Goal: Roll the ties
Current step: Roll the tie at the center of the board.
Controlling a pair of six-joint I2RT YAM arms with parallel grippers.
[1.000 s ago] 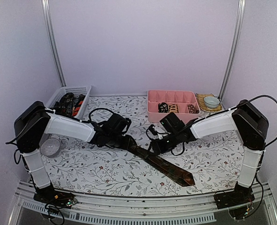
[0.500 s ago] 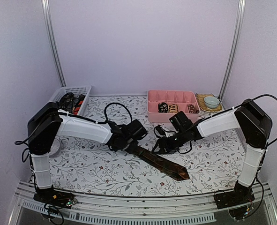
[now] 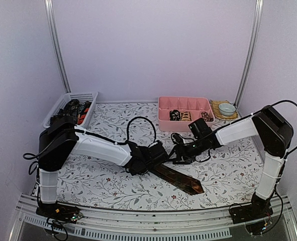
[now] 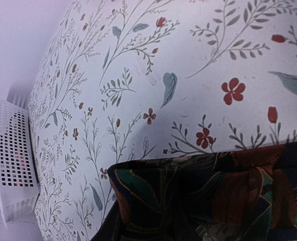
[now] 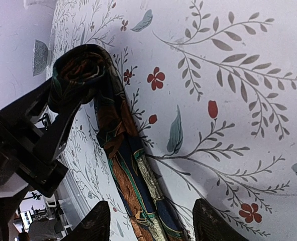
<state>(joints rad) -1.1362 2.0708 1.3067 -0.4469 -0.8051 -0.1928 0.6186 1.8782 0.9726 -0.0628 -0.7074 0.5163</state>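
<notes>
A dark patterned tie (image 3: 181, 178) lies slantwise on the flowered table, its pointed end near the front. Its other end is wound into a small coil (image 5: 80, 68). My left gripper (image 3: 155, 154) is shut on that coil, and its black fingers (image 5: 63, 128) show in the right wrist view. The left wrist view shows mostly the flowered table, the tie along the bottom edge, with its own fingers hidden. My right gripper (image 3: 181, 154) hovers just right of the coil. It stands open (image 5: 153, 226), with the flat tie (image 5: 138, 191) running between its fingertips, untouched.
A pink compartment tray (image 3: 163, 113) at the back holds a few rolled ties (image 3: 181, 115). A white mesh basket (image 3: 70, 98) at back left holds more ties (image 3: 75, 110). A small bowl (image 3: 227, 109) sits on a woven tan tray at back right.
My left arm has turned its gripper with the coil, and the flat length of tie has grown shorter. My right gripper has drawn back slightly to the right.
</notes>
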